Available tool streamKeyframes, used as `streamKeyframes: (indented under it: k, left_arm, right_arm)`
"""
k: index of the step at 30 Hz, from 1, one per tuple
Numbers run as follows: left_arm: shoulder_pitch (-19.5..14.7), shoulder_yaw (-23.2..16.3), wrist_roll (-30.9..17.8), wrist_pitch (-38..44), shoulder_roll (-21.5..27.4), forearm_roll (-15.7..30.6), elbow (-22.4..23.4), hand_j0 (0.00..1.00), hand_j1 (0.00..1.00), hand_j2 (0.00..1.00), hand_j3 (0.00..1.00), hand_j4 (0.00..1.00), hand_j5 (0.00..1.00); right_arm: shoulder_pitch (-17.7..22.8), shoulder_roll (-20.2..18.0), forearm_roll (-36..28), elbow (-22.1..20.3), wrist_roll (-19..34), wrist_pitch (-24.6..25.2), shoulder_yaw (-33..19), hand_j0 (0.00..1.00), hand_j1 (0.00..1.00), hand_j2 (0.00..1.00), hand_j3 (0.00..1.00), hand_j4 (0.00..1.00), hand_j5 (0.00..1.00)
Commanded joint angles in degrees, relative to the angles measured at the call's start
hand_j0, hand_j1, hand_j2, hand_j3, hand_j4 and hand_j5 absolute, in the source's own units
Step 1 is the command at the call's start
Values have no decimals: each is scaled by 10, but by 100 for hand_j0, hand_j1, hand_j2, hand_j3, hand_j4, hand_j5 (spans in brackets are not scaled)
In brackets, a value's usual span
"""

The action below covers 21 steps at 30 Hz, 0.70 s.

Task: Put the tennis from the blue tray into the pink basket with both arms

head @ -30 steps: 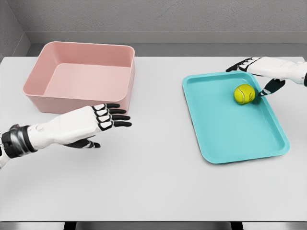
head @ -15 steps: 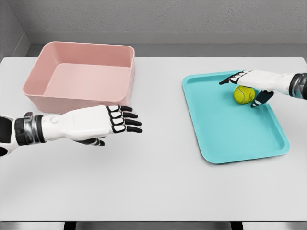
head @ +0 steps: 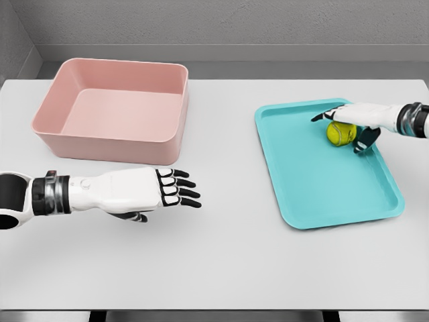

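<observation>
ball (head: 341, 133) sits in the tray (head: 315, 181), my right hand (head: 353, 122) half-curled round it, not gripping; it may roll off. left hand (head: 144, 192) open above the desk (head: 221, 268).

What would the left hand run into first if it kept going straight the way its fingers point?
Probably the blue tray: the left hand points right across bare table, and the tray's near-left edge lies in that line. Height is unclear.

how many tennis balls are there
1. The tennis ball lies in the far right part of the blue tray, under the right hand. The pink basket shows none inside; nothing looks hidden.
</observation>
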Motion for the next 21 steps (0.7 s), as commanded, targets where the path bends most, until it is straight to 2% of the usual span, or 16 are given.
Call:
streamKeyframes:
  k: [1, 13, 18, 21]
  left_arm:
    - [-1, 0, 0, 0, 0, 4, 0, 100, 100, 100, 100, 100, 100]
    - [-1, 0, 0, 0, 0, 4, 0, 100, 100, 100, 100, 100, 100]
    - [0, 0, 0, 0, 0, 4, 0, 100, 100, 100, 100, 100, 100]
    - [0, 0, 0, 0, 0, 4, 0, 100, 100, 100, 100, 100, 100]
  right_arm:
    - [0, 11, 6, 12, 1, 0, -1, 100, 100, 100, 100, 100, 100]
    - [-4, 13, 7, 16, 1, 0, -1, 100, 100, 100, 100, 100, 100]
    - [-4, 24, 14, 35, 1, 0, -1, 100, 100, 100, 100, 100, 100]
    - [-4, 24, 15, 36, 1, 0, -1, 97, 97, 97, 97, 97, 97]
